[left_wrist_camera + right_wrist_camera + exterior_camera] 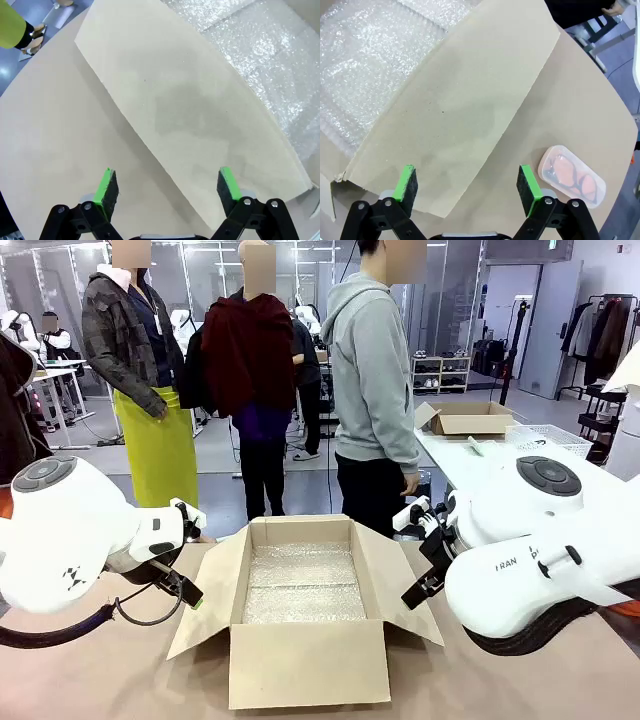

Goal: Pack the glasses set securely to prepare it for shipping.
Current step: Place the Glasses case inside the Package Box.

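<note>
cardboard box (300, 665) sits lined but unpacked; your left gripper (167, 187) and right gripper (467, 182) gape beside it; next, grasp the pink case (572, 176) off the table by its right flap

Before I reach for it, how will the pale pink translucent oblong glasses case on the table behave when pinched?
The pale pink translucent glasses case looks like thin smooth plastic: probably light, perhaps slippery. Lying flat with rounded corners, it should not roll but may slide if nudged.
</note>
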Controlling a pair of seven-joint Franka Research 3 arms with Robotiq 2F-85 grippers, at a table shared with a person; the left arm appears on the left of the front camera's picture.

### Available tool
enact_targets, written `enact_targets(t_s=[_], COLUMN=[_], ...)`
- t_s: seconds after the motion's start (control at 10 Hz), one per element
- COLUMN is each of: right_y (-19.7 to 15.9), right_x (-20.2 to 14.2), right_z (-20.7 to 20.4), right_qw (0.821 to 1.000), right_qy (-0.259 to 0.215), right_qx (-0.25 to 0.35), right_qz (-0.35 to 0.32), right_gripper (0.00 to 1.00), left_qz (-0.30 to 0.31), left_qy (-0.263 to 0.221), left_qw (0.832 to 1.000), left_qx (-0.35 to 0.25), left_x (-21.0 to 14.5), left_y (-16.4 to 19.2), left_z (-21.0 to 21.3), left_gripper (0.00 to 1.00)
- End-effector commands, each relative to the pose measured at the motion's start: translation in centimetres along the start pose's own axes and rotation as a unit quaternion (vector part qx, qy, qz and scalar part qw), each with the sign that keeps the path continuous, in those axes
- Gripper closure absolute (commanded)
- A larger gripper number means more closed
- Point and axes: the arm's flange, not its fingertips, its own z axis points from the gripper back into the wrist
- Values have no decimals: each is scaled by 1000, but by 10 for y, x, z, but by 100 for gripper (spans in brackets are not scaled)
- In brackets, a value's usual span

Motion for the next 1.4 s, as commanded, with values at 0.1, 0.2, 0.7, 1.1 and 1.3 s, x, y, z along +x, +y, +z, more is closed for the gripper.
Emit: enact_targets(t_s=[0.1,0.2,0.7,1.1,1.3], right_y=[0,0,0,-26,-55], right_x=[0,0,0,-1,-10], right_z=[0,0,0,22,54], right_qw=[1000,1000,1000,999,997], right_qy=[0,0,0,10,29], right_qx=[0,0,0,-1,18], right_qz=[0,0,0,38,76], right_gripper=[0,0,0,0,0], left_qz=[0,0,0,-9,-9], left_qy=[0,0,0,-41,-33], left_qw=[1000,1000,1000,999,999], left_qx=[0,0,0,-20,-37], left_x=[0,0,0,26,34], left_y=[0,0,0,-6,1], left_z=[0,0,0,64,120], left_gripper=[0,0,0,0,0])
